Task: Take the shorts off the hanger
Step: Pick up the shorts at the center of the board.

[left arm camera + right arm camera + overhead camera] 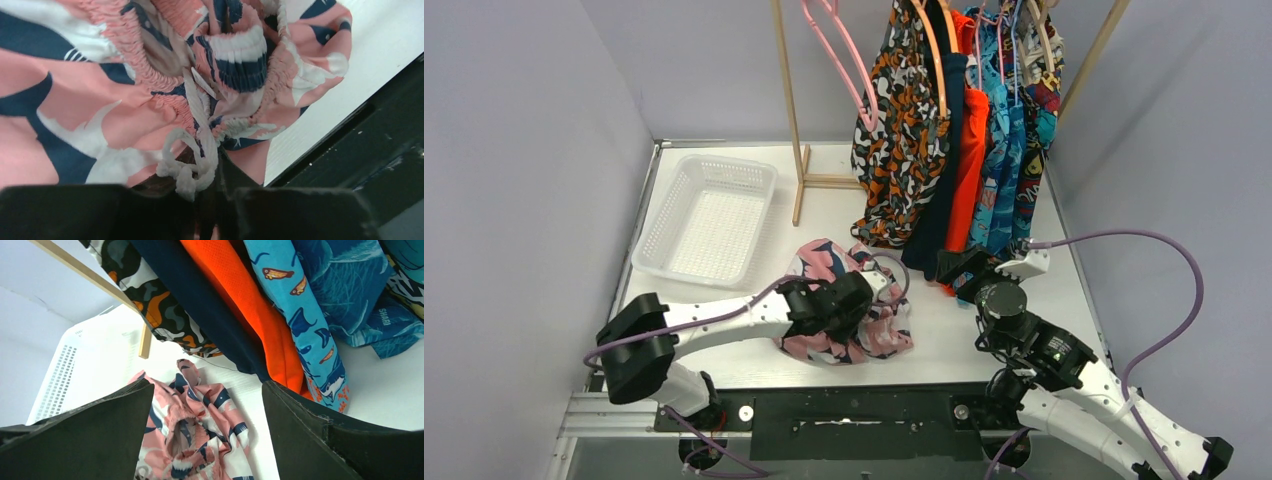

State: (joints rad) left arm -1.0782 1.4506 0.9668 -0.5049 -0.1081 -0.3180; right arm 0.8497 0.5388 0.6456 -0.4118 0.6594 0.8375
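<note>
On the near-centre table (944, 345), top view: pink shorts (884, 335) lie heaped, off any hanger, with the left gripper (852, 300) sunk in them. The other pairs hang at far right. The right gripper (964, 268) sits at the hem of the navy shorts (944, 170), so the right arm is nearer.

Left wrist: fingers nearly together, pinching pink fabric beside the drawstring (192, 170).

Right wrist: jaws wide, empty. Navy and orange-red shorts (250, 305) hang above and beyond, long axis vertical.

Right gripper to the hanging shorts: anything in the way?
Nothing visible. The right gripper is open and faces the hems of the navy shorts and orange-red shorts, with only air between. The pink shorts lie on the table below, off that line.
</note>
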